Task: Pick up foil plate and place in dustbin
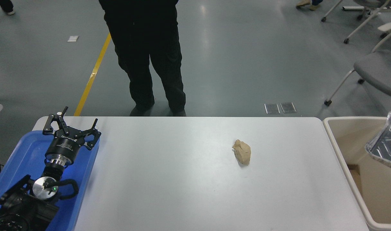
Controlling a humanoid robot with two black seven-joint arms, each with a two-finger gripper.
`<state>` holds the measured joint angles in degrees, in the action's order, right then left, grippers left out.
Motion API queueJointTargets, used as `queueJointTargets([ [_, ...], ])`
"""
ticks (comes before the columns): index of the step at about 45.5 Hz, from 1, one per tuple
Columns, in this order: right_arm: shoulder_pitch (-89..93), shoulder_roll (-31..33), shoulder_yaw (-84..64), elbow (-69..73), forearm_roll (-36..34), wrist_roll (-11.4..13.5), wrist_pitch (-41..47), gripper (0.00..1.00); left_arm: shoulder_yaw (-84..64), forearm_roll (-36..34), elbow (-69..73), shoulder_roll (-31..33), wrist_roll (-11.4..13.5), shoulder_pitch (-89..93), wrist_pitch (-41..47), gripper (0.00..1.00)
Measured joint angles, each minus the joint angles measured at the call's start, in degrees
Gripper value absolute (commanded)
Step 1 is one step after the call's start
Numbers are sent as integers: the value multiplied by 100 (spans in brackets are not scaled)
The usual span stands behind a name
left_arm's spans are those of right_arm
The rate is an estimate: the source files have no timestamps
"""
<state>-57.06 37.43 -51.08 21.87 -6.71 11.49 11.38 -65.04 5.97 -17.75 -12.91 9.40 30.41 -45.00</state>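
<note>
At the lower left, the parked black left gripper (70, 126) rests over the blue plastic tray (20, 154), its fingers spread wide and holding nothing. Farther out on the white table (169, 179) lies a crumpled tan paper wad (242, 152). Beyond it, at the right edge, the shiny silver foil plate (386, 142) is being lowered, tilted, by the right gripper into the large cream plastic dustbin (343, 160), partly cut off (its long axis cannot be told). The right gripper is out of view. A person in black (147, 54) stands at the far side.
</note>
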Motion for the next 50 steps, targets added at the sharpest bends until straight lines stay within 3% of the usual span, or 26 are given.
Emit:
queueJointTargets([
  [21, 1354, -656, 849, -1446, 76, -3, -297, 0, 0, 0, 0, 0, 1, 1, 0, 99],
  [27, 1481, -717, 902, -1570, 82, 1, -423, 38, 0, 0, 0, 0, 1, 1, 0, 99],
  [33, 1553, -747, 935, -1610, 86, 2, -680, 55, 0, 0, 0, 0, 2, 2, 0, 99],
  [50, 1500, -727, 962, -1426, 88, 3, -1115, 67, 0, 0, 0, 0, 5, 3, 0, 99],
])
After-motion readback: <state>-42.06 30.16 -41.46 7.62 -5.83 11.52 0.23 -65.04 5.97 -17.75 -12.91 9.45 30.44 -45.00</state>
